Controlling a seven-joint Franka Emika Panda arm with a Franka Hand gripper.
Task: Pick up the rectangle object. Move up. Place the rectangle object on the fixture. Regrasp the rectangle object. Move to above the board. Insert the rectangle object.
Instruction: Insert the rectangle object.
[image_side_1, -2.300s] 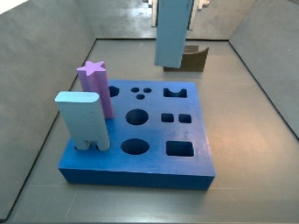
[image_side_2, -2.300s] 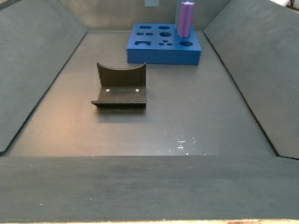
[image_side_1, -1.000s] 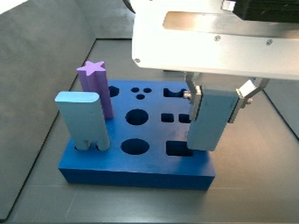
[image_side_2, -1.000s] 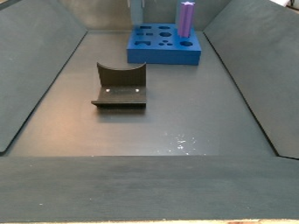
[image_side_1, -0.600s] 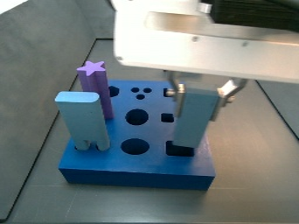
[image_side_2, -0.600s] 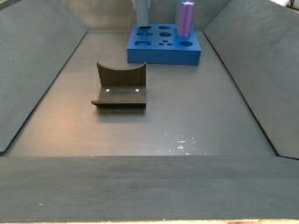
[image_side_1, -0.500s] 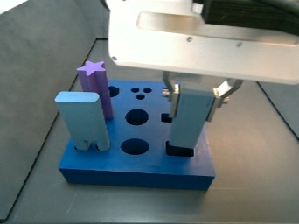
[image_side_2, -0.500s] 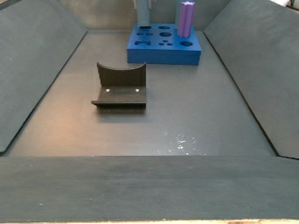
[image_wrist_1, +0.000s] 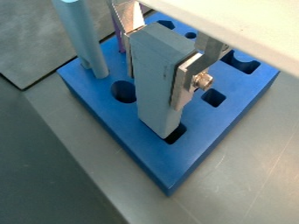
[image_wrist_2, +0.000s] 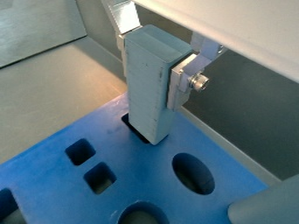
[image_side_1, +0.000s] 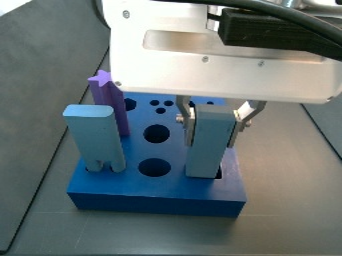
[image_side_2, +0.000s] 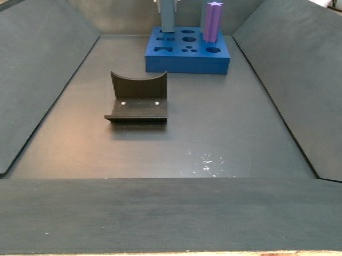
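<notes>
My gripper (image_side_1: 214, 112) is shut on the rectangle object (image_side_1: 207, 142), a slate-blue bar held upright. It shows in both wrist views (image_wrist_1: 156, 83) (image_wrist_2: 149, 87) between the silver fingers (image_wrist_1: 187, 74). The bar's lower end is just over a rectangular hole near a corner of the board (image_side_1: 147, 192), a bright blue slab also seen in both wrist views (image_wrist_1: 205, 149) (image_wrist_2: 47, 175). In a side view the bar (image_side_2: 168, 14) stands over the far board (image_side_2: 187, 62). The fixture (image_side_2: 138, 100), a dark brown cradle, stands empty on the floor, apart from the board.
A purple star-topped post (image_side_1: 110, 95) and a pale light-blue block (image_side_1: 94, 135) stand in the board, on the side away from the bar. Several holes in the board are open. Grey walls enclose the floor (image_side_2: 174, 150).
The gripper has moved with the bar across the board and come down. The bar's lower end, earlier higher above the board, is now just over the rectangular hole.
</notes>
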